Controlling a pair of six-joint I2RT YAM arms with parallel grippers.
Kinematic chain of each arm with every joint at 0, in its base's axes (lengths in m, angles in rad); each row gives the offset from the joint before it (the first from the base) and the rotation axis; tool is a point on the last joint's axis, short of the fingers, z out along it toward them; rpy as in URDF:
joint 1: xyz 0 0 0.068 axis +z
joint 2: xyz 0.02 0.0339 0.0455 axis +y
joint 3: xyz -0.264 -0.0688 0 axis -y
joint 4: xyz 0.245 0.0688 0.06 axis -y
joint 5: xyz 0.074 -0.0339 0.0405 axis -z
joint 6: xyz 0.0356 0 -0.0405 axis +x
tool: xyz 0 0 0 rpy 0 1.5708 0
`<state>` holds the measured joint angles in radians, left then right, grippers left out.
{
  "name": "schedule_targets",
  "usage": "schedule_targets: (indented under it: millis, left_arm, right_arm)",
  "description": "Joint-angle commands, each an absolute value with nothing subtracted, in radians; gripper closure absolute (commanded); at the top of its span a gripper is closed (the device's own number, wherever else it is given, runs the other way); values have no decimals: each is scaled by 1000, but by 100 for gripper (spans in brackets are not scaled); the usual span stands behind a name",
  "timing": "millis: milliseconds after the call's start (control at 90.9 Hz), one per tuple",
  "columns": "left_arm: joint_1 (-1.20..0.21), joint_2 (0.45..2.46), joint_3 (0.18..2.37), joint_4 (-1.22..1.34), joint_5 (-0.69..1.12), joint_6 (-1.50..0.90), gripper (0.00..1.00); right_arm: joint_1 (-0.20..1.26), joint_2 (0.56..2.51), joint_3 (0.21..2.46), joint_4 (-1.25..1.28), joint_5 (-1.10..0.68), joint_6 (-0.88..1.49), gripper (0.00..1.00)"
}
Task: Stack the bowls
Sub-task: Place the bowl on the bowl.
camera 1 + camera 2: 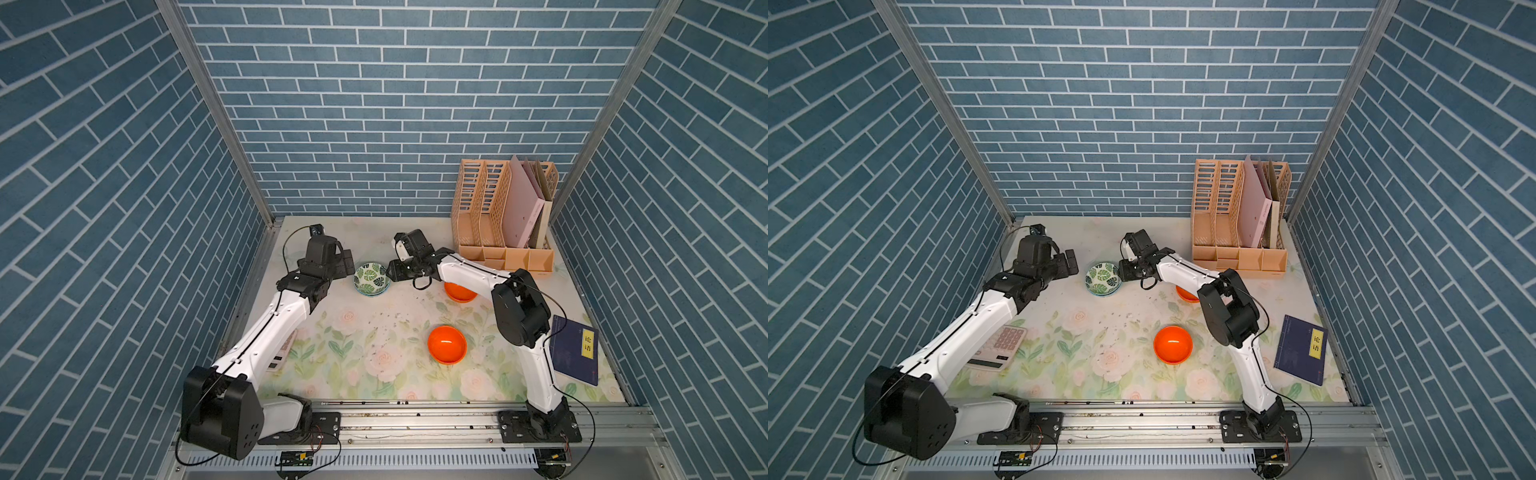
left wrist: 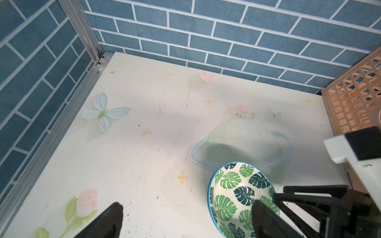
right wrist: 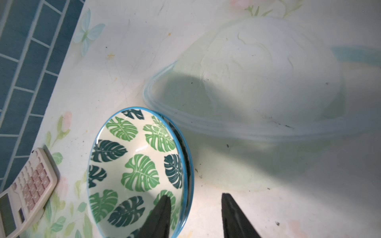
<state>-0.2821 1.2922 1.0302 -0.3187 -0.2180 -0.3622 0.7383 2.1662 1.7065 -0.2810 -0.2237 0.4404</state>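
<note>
Our right end effector (image 3: 195, 195) hung at the leaf-print bowls (image 3: 134, 169) with its jaws apart: one finger stood over the printed inside, its mate outside the rim, and we saw neither pressing on it. That arm rose from the front rail, folded at a raised elbow, and ran its white forearm low toward the bowls, wrist bent down. Our left end effector (image 2: 186, 204) stood spread wide on the opposite side of the same bowls, holding nothing; its arm stretched in one long slant from the rail.

We reckoned the bowls' positions from the peach file rack (image 1: 478, 216). The leaf-print bowls sat on the flowered worktop (image 1: 340, 332) well out from the rack's left-arm side, one nested in the other, mouths up; the upper lay a little off centre, so a crescent of the lower rim showed. Being round, they had no long axis that we could name. One orange bowl (image 1: 459, 294) sat just in front of the rack, mouth up, half hidden under the right forearm. The second orange bowl (image 1: 446, 344) sat farther in front of the rack, toward the rail, mouth up and alone.
</note>
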Motion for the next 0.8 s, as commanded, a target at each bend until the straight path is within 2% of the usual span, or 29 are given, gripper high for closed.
schedule_targets:
  millis: [0,220,374,495,583,792]
  left_arm:
    - [-288,1319,1024,-346,-203,-360,0]
    - [-302,1386,1020,-344,-198,-381,1]
    - [-350,1377,1032,-356,-218,-378,1]
    - [-447,1387,1099,-387,-271,-365,0]
    - [-480,1383,1116,-387,-272,-369,0]
    - [-533,1390,1123,-361,-227,-343,0]
  right_arm:
    - [737,2103,1696,-229,-213,426,53]
    - [738,2075,1671,-217,-208,427,49]
    - [735,1967,1570,-224,-135,385,42]
    - [732,1824,1427,-233,-82,362,36]
    - [726,1687,1280,-217,-35,364,27]
    - [698,1423,1011,-278,2,433,29]
